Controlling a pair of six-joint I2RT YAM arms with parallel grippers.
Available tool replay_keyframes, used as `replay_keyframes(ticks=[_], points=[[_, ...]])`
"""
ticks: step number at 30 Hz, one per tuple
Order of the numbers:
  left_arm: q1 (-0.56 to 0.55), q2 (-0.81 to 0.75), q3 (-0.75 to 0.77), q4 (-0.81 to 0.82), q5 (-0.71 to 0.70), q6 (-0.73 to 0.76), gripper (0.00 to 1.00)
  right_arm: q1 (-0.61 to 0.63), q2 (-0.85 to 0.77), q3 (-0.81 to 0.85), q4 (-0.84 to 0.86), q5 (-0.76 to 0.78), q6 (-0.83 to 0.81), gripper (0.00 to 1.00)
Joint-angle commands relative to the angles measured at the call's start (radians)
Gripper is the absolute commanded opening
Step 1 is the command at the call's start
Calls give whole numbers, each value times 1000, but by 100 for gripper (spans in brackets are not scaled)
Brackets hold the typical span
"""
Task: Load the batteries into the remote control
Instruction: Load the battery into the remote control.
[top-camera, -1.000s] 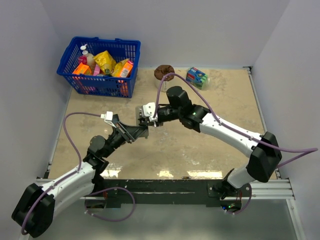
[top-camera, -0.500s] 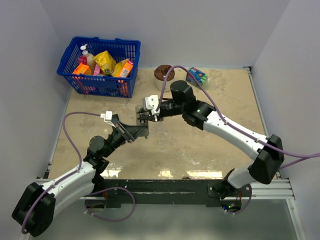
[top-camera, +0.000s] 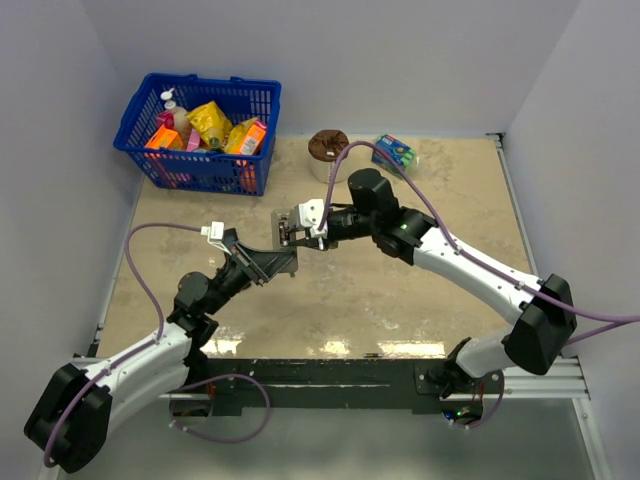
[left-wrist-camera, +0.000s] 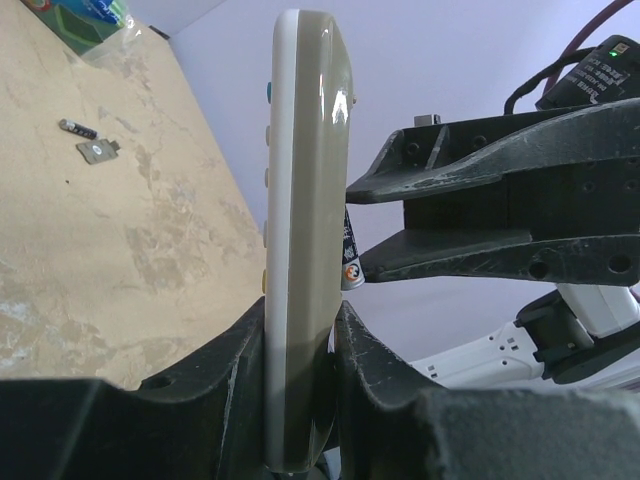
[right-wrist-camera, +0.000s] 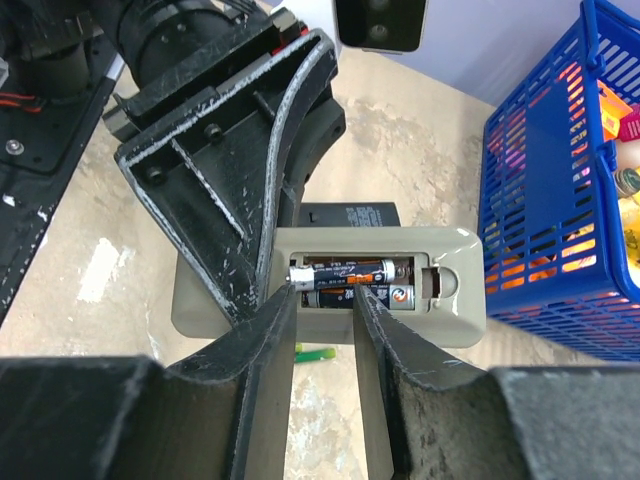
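light, stiff, slick remote (left-wrist-camera: 300, 150) sits clamped edgewise in left claw (left-wrist-camera: 300, 335). tiny batteries (right-wrist-camera: 350, 272) would likely roll; pinch mid-body. right claw (right-wrist-camera: 325, 300) narrowly parted around them, grip unclear.

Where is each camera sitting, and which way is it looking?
Top camera: high behind the arms, looking down at the table; left arm and right arm show whole.
Left wrist camera: on the left arm, looking along the left end effector clamping the remote control edge-on.
Right wrist camera: on the right arm, looking past the right end effector at batteries in the remote's open back.
Shared: both wrist views show the remote and the other arm's end effector.
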Motion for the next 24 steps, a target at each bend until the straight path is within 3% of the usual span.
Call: replay_keyframes(ticks=[1, 24], points=[[5, 2, 24, 98, 12, -18, 0, -1, -19, 4, -6, 2, -42, 33], [7, 7, 24, 109, 17, -23, 0, 5, 4, 12, 45, -50, -2, 39]])
